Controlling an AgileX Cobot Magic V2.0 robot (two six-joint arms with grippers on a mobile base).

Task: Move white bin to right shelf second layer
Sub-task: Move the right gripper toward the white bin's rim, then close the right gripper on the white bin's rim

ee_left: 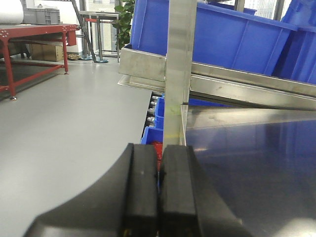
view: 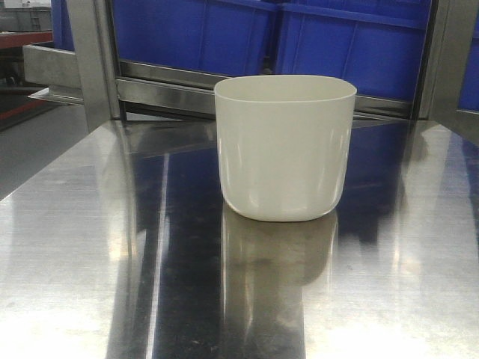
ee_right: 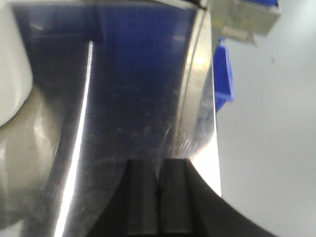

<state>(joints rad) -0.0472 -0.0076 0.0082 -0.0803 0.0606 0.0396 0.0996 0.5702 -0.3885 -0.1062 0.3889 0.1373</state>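
White bin [view: 284, 149] upright on steel tabletop [view: 90, 247], blue crates [view: 224, 34] behind it, left gripper [ee_left: 159, 197] pads pressed together, empty, right gripper [ee_right: 158, 202] likewise closed

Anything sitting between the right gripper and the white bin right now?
Nothing visible. In the right wrist view, only bare steel tabletop lies between the right gripper, jaws closed, and the white bin at the frame's left edge. The front view shows no other object on the tabletop around the bin.
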